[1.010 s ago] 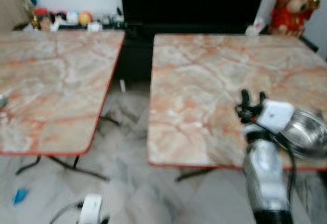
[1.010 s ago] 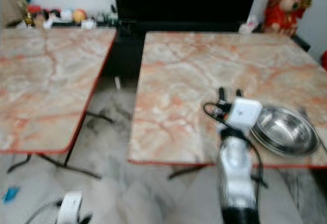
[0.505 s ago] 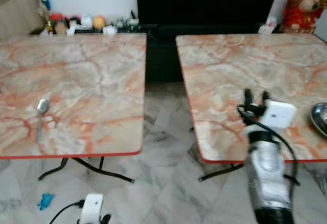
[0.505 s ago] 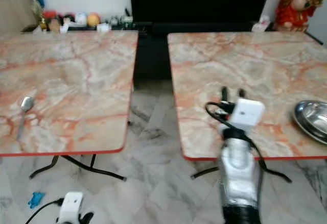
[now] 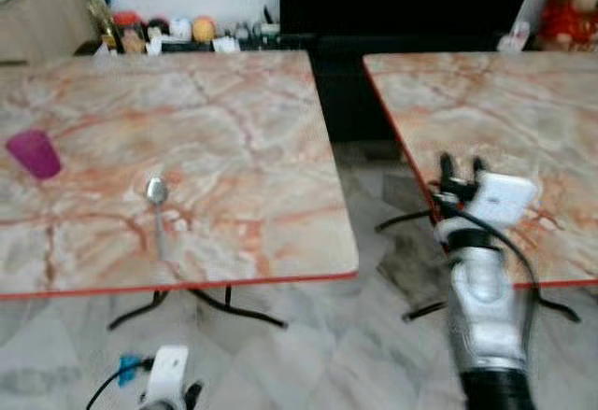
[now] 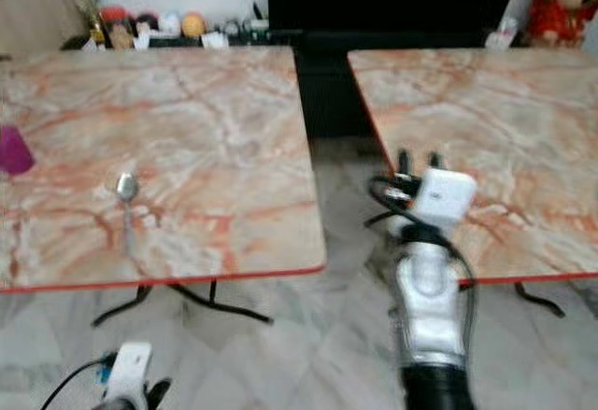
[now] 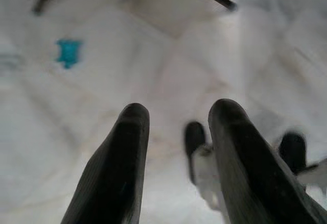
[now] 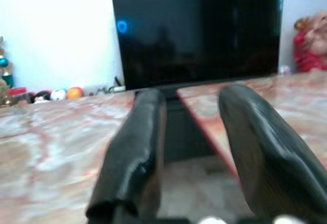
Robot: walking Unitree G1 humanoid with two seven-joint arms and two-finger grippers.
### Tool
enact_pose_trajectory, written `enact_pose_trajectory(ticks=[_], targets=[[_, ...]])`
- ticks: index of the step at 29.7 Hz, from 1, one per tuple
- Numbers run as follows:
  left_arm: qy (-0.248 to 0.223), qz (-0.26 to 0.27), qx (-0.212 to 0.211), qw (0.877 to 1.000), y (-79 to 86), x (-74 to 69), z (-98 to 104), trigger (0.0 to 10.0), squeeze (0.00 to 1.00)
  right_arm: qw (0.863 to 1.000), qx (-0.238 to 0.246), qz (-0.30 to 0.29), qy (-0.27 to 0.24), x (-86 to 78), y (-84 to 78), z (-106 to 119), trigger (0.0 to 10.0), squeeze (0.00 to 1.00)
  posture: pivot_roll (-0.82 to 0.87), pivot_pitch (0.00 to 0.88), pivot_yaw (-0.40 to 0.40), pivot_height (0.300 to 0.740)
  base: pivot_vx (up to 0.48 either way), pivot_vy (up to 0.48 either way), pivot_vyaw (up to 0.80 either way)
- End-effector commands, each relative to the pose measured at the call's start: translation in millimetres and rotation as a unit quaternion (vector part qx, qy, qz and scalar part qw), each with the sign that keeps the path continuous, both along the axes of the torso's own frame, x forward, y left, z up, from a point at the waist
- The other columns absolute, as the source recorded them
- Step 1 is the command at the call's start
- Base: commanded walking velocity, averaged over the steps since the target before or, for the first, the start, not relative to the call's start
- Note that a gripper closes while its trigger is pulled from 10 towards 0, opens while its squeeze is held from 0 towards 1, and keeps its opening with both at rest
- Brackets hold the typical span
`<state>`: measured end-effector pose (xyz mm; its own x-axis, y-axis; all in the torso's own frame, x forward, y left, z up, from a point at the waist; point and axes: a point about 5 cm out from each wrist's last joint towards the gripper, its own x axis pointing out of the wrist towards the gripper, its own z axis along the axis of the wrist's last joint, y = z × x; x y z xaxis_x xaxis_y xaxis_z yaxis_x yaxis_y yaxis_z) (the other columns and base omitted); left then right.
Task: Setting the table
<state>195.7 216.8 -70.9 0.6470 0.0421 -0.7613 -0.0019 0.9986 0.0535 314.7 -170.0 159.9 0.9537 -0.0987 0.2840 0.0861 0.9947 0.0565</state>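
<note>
Right hand (image 5: 460, 165) raised over the gap between tables, fingers parted, empty. Left hand (image 7: 176, 132) hangs parted, empty. Spoon (image 5: 157, 206) near left table's (image 5: 234, 130) front edge; purple cup (image 5: 35, 154) at its left edge.

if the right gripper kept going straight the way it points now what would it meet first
The right gripper points along the gap between the two tables toward the black TV. The way looks free until the TV's dark stand, though depth is unclear.
</note>
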Motion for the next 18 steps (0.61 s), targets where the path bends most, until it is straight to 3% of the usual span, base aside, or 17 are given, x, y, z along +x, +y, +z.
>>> enact_pose_trajectory(ticks=[1, 9, 18], targets=[[0.008, 0.008, -0.008, 1.0, -4.3, -4.6, -3.5, 10.0, 0.0, 1.0, -0.001, -0.01, 0.0, -0.3, -8.2, 1.5, 10.0, 0.0, -0.02, 0.045, 0.003, 0.74, 0.0, 0.48, 0.0], [0.01, 0.013, -0.012, 1.0, -7.3, -6.6, -5.1, 10.0, 0.0, 1.0, -0.025, 0.011, 0.001, 0.9, -7.7, 3.1, 10.0, 0.0, -0.01, 0.047, -0.01, 0.74, 0.0, 0.48, 0.0], [0.01, 0.016, -0.008, 1.0, -6.2, -8.0, -5.6, 10.0, 0.0, 0.999, -0.028, 0.027, 0.003, 0.7, -2.6, 2.1, 10.0, 0.0, -0.01, 0.051, -0.01, 0.74, 0.0, 0.422, 0.71]])
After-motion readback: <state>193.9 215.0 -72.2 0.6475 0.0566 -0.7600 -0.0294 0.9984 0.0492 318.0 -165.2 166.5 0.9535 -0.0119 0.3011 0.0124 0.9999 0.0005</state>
